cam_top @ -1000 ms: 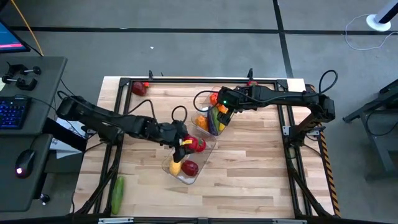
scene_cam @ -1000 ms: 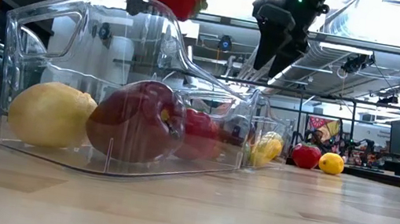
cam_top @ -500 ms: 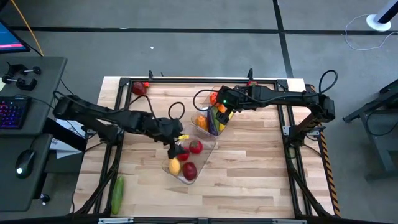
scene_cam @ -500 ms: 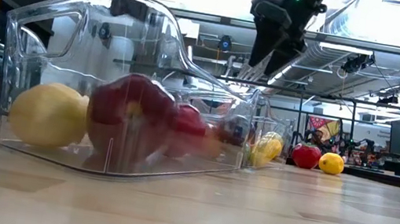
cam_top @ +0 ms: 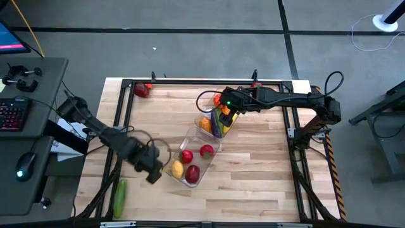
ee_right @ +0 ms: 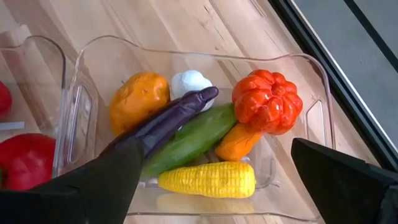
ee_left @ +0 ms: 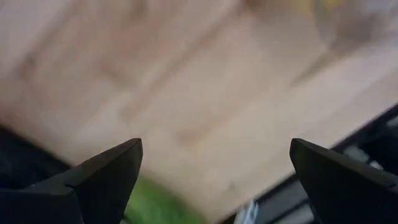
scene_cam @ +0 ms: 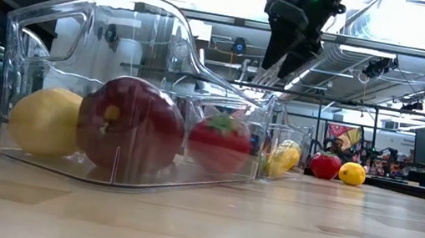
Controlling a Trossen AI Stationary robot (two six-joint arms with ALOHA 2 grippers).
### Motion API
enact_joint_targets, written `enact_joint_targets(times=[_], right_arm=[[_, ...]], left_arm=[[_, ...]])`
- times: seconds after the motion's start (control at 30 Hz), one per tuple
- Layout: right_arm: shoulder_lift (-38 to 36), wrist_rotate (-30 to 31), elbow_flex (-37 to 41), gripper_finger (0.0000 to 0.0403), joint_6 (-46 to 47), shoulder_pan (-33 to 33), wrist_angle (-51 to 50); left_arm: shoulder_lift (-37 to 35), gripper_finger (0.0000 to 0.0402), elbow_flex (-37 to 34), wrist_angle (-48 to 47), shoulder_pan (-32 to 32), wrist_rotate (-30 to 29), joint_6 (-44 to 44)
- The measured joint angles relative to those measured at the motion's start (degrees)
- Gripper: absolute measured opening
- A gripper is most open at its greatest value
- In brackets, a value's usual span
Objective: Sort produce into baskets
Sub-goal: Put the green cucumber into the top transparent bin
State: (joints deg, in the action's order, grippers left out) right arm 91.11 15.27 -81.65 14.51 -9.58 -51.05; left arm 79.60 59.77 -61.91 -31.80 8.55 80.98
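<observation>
**A:** Red fruit had just landed in the near basket (cam_top: 192, 158). A second before, your left gripper (cam_top: 154, 175) held a red piece above that bin; then it was gone from the jaws, and three red pieces and a lemon (scene_cam: 45, 120) lay inside, the tomato (scene_cam: 221, 144) newly settled.

**B:** So that drop counted?

**A:** I'd judge it did. Your left arm had swung away from the basket toward the tabletop's (cam_top: 253, 171) front left corner, wrist low, near the green cucumber (cam_top: 119, 196) lying at the edge. Its jaws stood wide apart and held nothing; the wrist view showed bare wood and a green blur between the fingers (ee_left: 106, 171).

**B:** And your read on the right side?

**A:** Your right gripper (cam_top: 223, 118) hung over the far basket (ee_right: 186, 68), jaws spread, empty, above the pumpkin (ee_right: 267, 102), eggplant (ee_right: 165, 121), corn (ee_right: 208, 178) and garlic (ee_right: 191, 81). A red piece (cam_top: 141, 90) waited at the back left corner, and the cucumber looked like your next pick.
</observation>
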Motion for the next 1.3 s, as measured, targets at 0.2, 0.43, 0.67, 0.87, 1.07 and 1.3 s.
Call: enact_joint_targets(times=[0.2,0.43,0.67,0.87,1.07,1.3], right_arm=[[0.00,-0.01,0.00,0.0399,-0.27,0.00,2.33],[0.00,-0.29,-0.01,0.0399,-1.50,0.00,4.42],[0.00,-0.56,-0.01,0.0399,-0.56,-0.01,4.19],[0.02,-0.70,-0.02,0.0399,-0.21,0.00,4.18],[0.00,-0.70,0.00,0.0399,0.01,-0.01,4.16],[0.00,-0.70,0.00,0.0399,0.01,-0.01,4.13]], left_arm=[[5.62,0.0396,-2.14,0.30,-7.09,15.38,0.44],[12.38,0.0396,-7.06,0.58,-9.49,26.67,-7.78],[15.68,0.0396,-7.72,3.59,-11.22,28.28,-8.15],[17.48,0.0396,-7.74,5.05,-13.66,29.65,-6.15],[18.61,0.0396,-7.74,6.65,-15.82,30.53,-4.67],[18.61,0.0396,-7.74,11.66,-15.21,29.79,-3.44]])
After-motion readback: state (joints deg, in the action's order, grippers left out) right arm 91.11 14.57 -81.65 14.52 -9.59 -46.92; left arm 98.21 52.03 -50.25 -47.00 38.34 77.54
